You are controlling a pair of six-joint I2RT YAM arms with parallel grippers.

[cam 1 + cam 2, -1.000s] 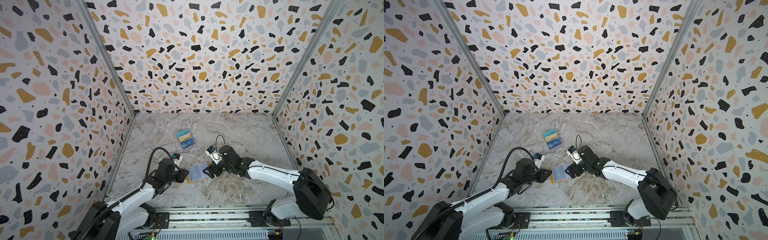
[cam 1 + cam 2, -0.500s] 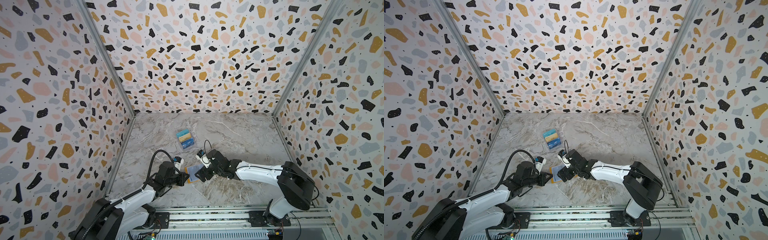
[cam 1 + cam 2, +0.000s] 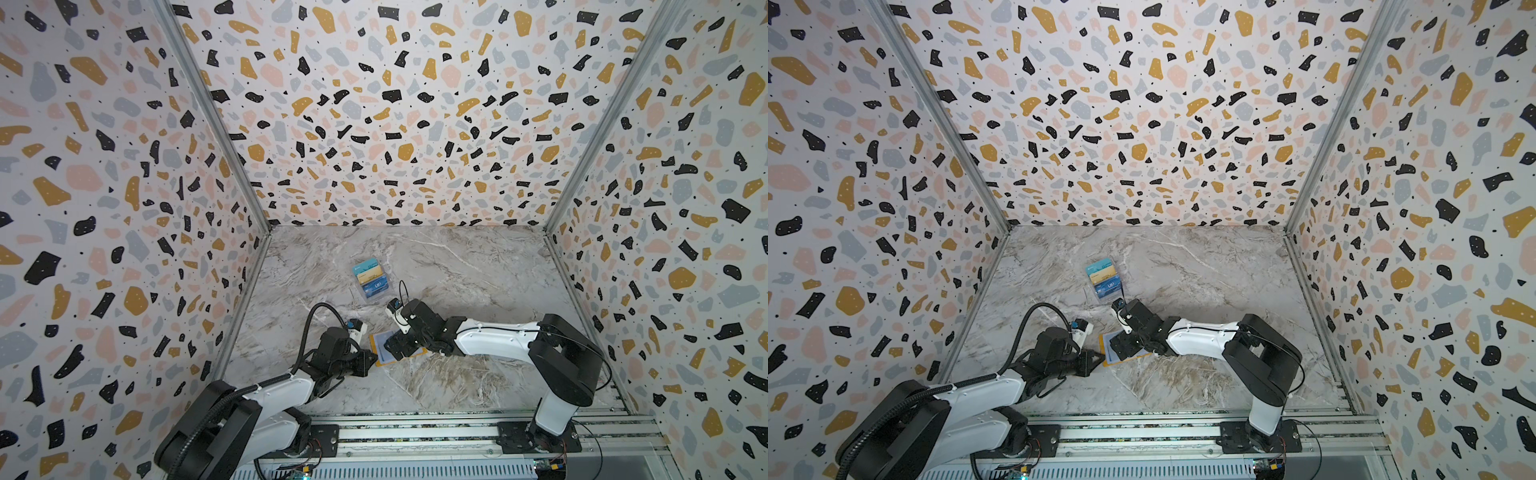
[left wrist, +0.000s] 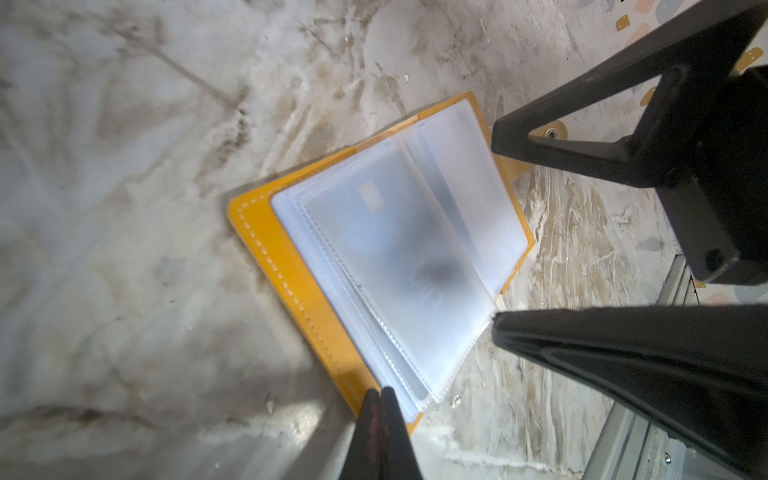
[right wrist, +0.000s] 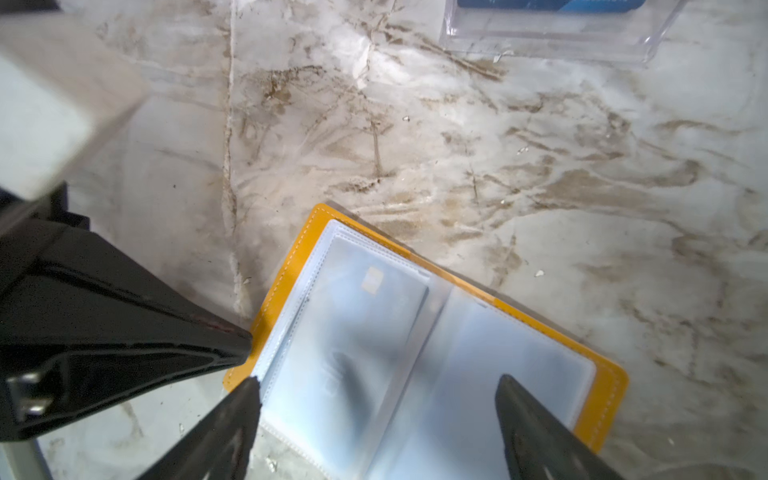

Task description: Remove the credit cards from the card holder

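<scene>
The card holder (image 3: 379,341) (image 3: 1105,337) lies open on the marble table, mustard-yellow cover down and frosted clear sleeves up (image 4: 457,199) (image 5: 498,353). One of the credit cards (image 4: 386,249) (image 5: 357,328) shows faintly through a sleeve, its chip visible. My left gripper (image 4: 380,392) (image 3: 372,360) (image 3: 1100,356) is shut, with its tips on the yellow cover's corner. My right gripper (image 5: 378,382) (image 4: 496,228) (image 3: 392,348) (image 3: 1120,345) hangs open just above the sleeves, one finger at the sleeve edge, the other over the far page. Nothing sits between its fingers.
A clear tiered plastic box (image 3: 372,278) (image 3: 1104,278) (image 5: 557,33) holding teal, gold and blue cards stands a little behind the holder. Terrazzo walls close in three sides. The arms' mounting rail (image 3: 415,432) runs along the front edge.
My right gripper has swung left and now sits over the open holder. My left gripper has closed at the holder's corner, and the holder has shifted slightly left.
</scene>
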